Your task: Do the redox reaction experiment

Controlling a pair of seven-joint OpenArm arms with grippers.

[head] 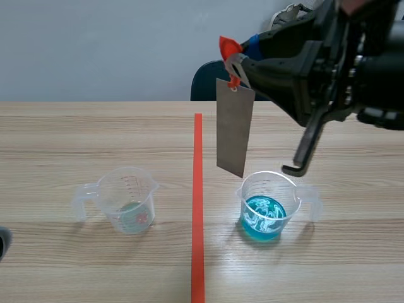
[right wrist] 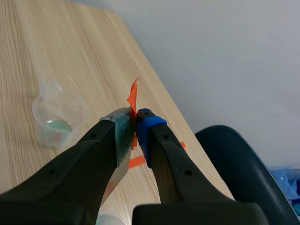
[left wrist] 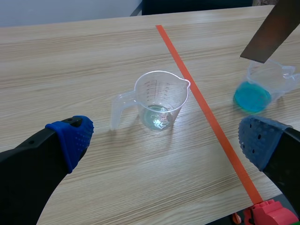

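Note:
A grey metal strip hangs from an orange-red tag, and my right gripper is shut on that tag, high above the table. The strip's lower end hangs just above and left of the beaker of blue liquid. A second clear beaker with a little pale liquid stands left of the tape line. From the right wrist, the tag is pinched between the fingers. My left gripper is open, high over the near table, with the clear beaker ahead of it.
An orange-red tape line runs down the middle of the wooden table. A dark chair back stands beyond the far edge. A small red object lies by my left gripper's right finger.

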